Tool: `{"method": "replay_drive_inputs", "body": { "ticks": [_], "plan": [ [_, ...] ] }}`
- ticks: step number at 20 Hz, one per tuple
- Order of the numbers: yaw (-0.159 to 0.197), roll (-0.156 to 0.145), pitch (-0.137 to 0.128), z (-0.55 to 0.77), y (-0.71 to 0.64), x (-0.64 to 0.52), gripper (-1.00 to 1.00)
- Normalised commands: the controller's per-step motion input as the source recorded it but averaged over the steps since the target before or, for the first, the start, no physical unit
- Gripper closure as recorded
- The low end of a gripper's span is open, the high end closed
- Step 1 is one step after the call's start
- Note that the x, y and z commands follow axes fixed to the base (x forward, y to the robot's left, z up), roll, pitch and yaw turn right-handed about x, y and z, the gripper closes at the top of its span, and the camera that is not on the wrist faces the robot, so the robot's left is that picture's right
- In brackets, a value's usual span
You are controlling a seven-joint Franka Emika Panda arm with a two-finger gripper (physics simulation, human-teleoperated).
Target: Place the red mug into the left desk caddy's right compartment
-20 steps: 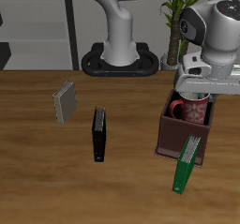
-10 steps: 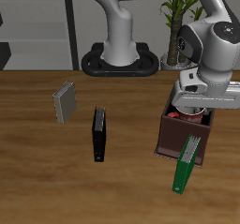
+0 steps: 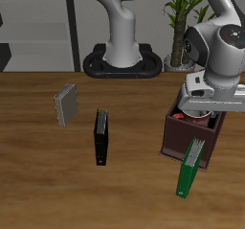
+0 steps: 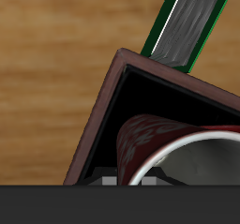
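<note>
The red mug (image 3: 196, 118) hangs inside the near end of the left desk caddy (image 3: 184, 140), a dark reddish-brown box; only the mug's top shows above the walls. My gripper (image 3: 198, 110) is right above the caddy, shut on the mug. In the wrist view the mug (image 4: 141, 141) is close up, with its white inside (image 4: 202, 162) showing, set within the caddy's corner walls (image 4: 103, 106). The caddy's divider is hidden, so I cannot tell which compartment holds the mug.
A green book (image 3: 190, 166) leans against the caddy's front end; it also shows in the wrist view (image 4: 192, 17). A black book (image 3: 100, 137) and a grey book (image 3: 67, 105) lie toward the table's middle. A potted plant (image 3: 179, 22) stands behind the caddy.
My gripper has come down with the mug, from above the caddy's rim to inside its walls. Over the last half second it has barely moved.
</note>
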Motion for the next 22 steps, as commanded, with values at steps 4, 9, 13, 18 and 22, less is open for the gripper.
{"method": "replay_drive_inputs", "body": {
  "ticks": [4, 9, 13, 18, 22],
  "plan": [
    [-0.047, -0.011, 0.049, -0.12, -0.17, 0.03, -1.00],
    [-0.011, 0.000, 0.015, -0.02, -0.03, 0.00, -1.00],
    [0.005, -0.004, -0.023, 0.11, -0.04, -0.07, -1.00],
    [-0.021, -0.002, -0.019, 0.17, -0.04, -0.10, -1.00],
    [-0.004, 0.015, -0.015, 0.14, -0.06, -0.11, -1.00]
  ]
}}
